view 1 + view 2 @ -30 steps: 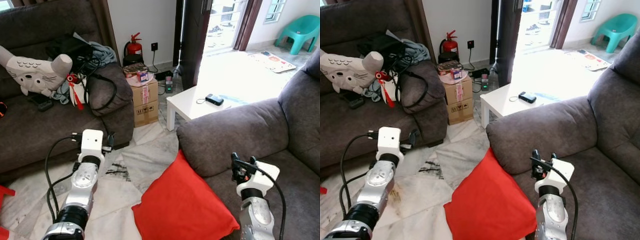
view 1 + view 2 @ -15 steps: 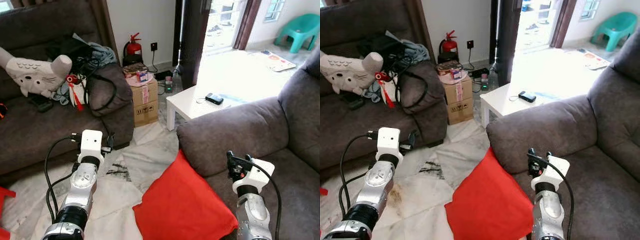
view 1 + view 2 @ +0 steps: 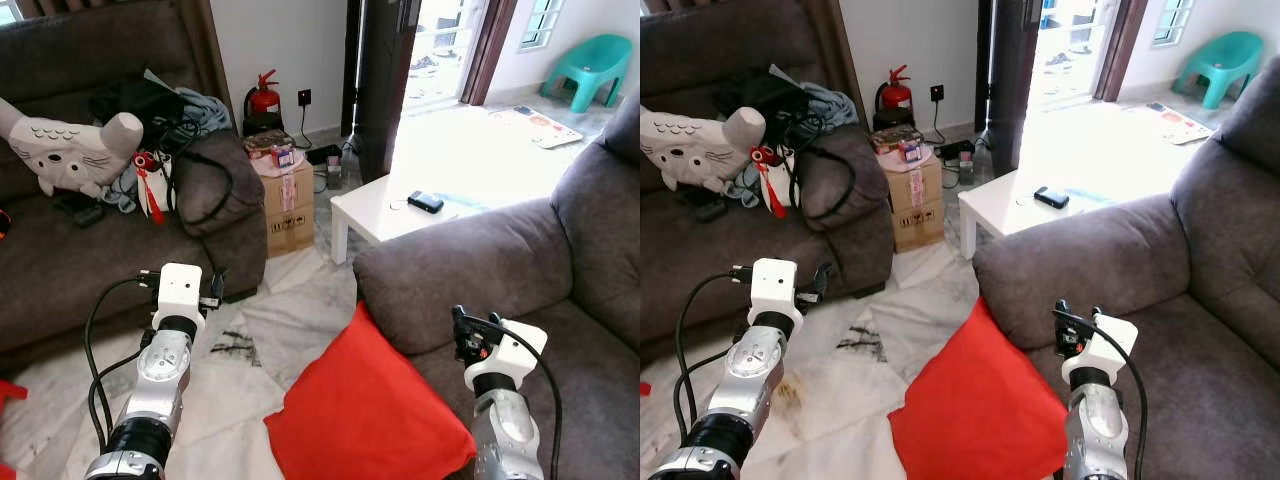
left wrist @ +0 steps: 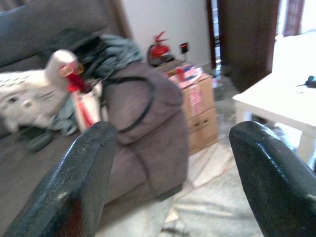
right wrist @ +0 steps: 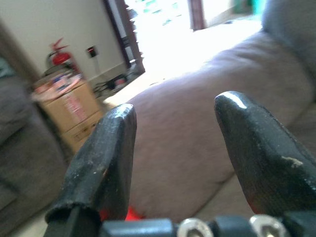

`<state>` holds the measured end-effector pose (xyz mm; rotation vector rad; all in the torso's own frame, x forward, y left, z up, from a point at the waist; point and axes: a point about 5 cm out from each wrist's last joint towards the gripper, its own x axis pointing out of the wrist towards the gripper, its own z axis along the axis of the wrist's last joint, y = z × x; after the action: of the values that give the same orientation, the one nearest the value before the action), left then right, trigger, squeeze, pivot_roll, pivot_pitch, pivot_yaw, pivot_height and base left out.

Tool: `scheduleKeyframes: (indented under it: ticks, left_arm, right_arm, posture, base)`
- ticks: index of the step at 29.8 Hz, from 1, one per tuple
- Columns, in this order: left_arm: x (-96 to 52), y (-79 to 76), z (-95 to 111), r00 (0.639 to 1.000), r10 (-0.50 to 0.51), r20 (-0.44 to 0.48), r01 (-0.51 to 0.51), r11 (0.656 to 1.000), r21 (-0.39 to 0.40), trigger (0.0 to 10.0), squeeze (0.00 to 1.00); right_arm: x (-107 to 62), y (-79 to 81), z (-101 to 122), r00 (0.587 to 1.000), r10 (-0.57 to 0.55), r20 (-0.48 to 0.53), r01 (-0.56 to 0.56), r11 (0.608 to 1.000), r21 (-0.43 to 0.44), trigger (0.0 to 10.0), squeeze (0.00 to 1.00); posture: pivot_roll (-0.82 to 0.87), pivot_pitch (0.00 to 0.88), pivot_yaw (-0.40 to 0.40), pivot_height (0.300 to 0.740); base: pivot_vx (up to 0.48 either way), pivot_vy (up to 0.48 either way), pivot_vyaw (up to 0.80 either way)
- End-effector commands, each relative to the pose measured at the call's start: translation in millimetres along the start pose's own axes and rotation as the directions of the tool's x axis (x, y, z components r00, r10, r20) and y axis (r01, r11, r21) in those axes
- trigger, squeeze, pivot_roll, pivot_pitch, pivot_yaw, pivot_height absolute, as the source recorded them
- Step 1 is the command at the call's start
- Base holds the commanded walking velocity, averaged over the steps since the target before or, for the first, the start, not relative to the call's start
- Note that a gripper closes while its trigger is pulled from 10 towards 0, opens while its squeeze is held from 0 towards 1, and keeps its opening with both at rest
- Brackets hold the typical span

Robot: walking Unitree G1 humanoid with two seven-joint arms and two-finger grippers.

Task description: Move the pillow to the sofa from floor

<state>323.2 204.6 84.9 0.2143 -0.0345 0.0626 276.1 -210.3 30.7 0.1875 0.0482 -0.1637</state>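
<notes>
Open marble floor (image 3: 285,300) runs as a lane between the cluttered left sofa (image 3: 70,255) and the rounded arm of the grey sofa (image 3: 470,270), and the red pillow (image 3: 365,415) leans against that arm, closing off the lane's near end beside it. Beyond the grey sofa's arm, a white worktop (image 3: 385,210) stands close behind it and a cardboard box (image 3: 287,200) sits just beside the left sofa, narrowing the far end of the lane. On the other side of the arm, the grey sofa's seat (image 3: 590,370) lies bare, with the right gripper (image 3: 470,330) hanging spread above its front edge.
</notes>
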Motion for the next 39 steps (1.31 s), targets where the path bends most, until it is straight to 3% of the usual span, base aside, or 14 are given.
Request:
scheduleKeyframes:
  ticks: [1,13,39]
  left_arm:
    - [2.8,-4.3,3.2,1.000,-0.008,0.003,0.008,1.000,-0.014,10.0,0.00]
    - [1.6,-3.7,2.4,1.000,-0.001,0.000,0.001,1.000,-0.014,10.0,0.00]
    - [-2.1,-3.2,0.6,1.000,0.008,-0.005,-0.008,1.000,0.000,10.0,0.00]
  right_arm:
    - [-1.2,-4.4,-1.1,1.000,-0.018,-0.006,0.018,1.000,0.002,10.0,0.00]
    - [-1.8,-2.6,-2.3,1.000,-0.012,-0.010,0.012,1.000,0.003,10.0,0.00]
    - [-1.9,-6.5,-1.7,1.000,-0.010,-0.013,0.010,1.000,-0.005,10.0,0.00]
  posture:
    - [-0.02,0.000,0.015,0.740]
    - [-0.02,0.000,0.013,0.740]
    - [0.00,0.000,0.012,0.740]
  base:
    - [0.285,0.000,0.00]
    - [0.285,0.000,0.00]
    - [0.000,0.000,0.00]
